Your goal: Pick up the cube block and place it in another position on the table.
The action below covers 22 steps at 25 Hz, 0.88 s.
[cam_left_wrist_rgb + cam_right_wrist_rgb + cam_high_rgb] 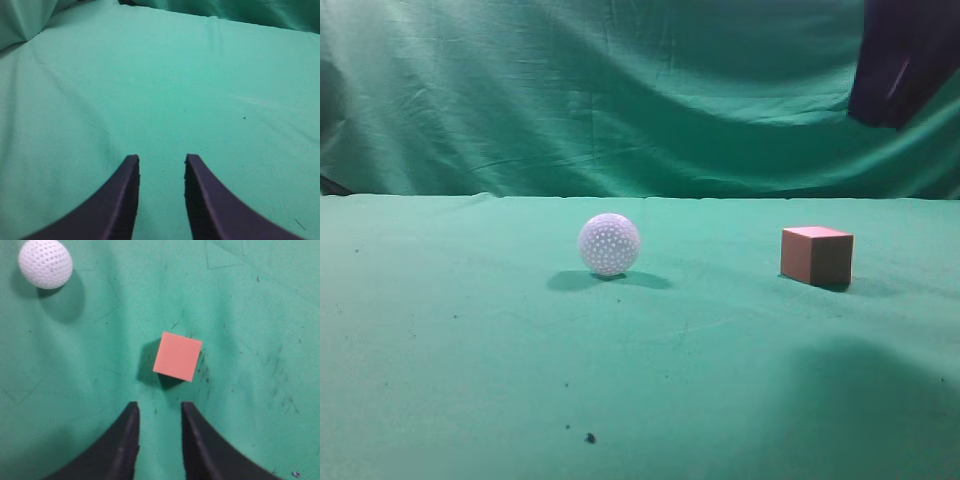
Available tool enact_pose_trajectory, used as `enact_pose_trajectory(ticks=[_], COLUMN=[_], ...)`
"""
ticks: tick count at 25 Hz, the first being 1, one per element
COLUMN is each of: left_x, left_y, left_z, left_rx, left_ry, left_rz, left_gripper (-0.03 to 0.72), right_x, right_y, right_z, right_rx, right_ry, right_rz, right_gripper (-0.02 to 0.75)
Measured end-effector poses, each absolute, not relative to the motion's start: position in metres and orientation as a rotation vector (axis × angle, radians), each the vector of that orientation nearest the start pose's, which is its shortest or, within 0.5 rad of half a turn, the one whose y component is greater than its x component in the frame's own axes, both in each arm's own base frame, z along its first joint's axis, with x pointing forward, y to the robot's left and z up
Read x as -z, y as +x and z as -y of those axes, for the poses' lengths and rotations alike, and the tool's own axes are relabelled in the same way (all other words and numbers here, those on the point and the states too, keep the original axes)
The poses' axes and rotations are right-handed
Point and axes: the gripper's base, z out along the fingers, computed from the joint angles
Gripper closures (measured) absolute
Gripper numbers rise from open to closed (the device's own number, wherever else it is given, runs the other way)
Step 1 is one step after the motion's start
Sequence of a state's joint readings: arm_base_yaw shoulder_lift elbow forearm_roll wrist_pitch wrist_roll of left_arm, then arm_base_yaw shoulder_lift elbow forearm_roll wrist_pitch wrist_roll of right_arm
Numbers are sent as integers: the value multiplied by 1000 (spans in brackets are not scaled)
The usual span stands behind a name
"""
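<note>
Right wrist view: cube block point(177, 356) lies just ahead of the right gripper point(160, 409), its fingers apart around nothing, block turned slightly.

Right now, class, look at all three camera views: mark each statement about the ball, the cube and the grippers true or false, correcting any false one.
1. The cube block rests on the table. True.
2. The white ball touches the cube block. False: green cloth shows between them.
3. The right gripper holds the cube block. False: its fingers are apart, with the cube lying ahead of them.
4. The left gripper is open over bare cloth. True.
</note>
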<state>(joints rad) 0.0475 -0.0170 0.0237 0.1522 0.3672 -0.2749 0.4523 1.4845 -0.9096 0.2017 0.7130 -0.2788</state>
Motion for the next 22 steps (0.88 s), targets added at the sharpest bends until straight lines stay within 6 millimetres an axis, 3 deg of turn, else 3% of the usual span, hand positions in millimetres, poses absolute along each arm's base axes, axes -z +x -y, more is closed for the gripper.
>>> enact_pose_trajectory(ticks=[4, 7, 12, 16, 18, 22], left_x=[-173, -173, -173, -173, -173, -173], left_y=[52, 52, 52, 52, 52, 52], left_z=[-7, -7, -7, -7, -7, -7], left_rx=[9, 9, 9, 9, 9, 9], left_ry=[-204, -204, -204, -204, -204, -204], left_rz=[-1842, -1842, -1842, -1842, -1842, -1842], left_gripper=[426, 426, 426, 426, 426, 426], right_x=[-208, -195, -175, -165, -166, -181], right_y=[261, 266, 277, 283, 284, 292], right_z=[-140, -143, -147, -149, -149, -153], right_rx=[-261, -256, -242, -234, -234, -232], right_ry=[-835, -838, -825, -814, -813, -817], right_rz=[-2709, -2743, -2749, -2742, -2739, -2737], right_gripper=[268, 136, 143, 353, 504, 518])
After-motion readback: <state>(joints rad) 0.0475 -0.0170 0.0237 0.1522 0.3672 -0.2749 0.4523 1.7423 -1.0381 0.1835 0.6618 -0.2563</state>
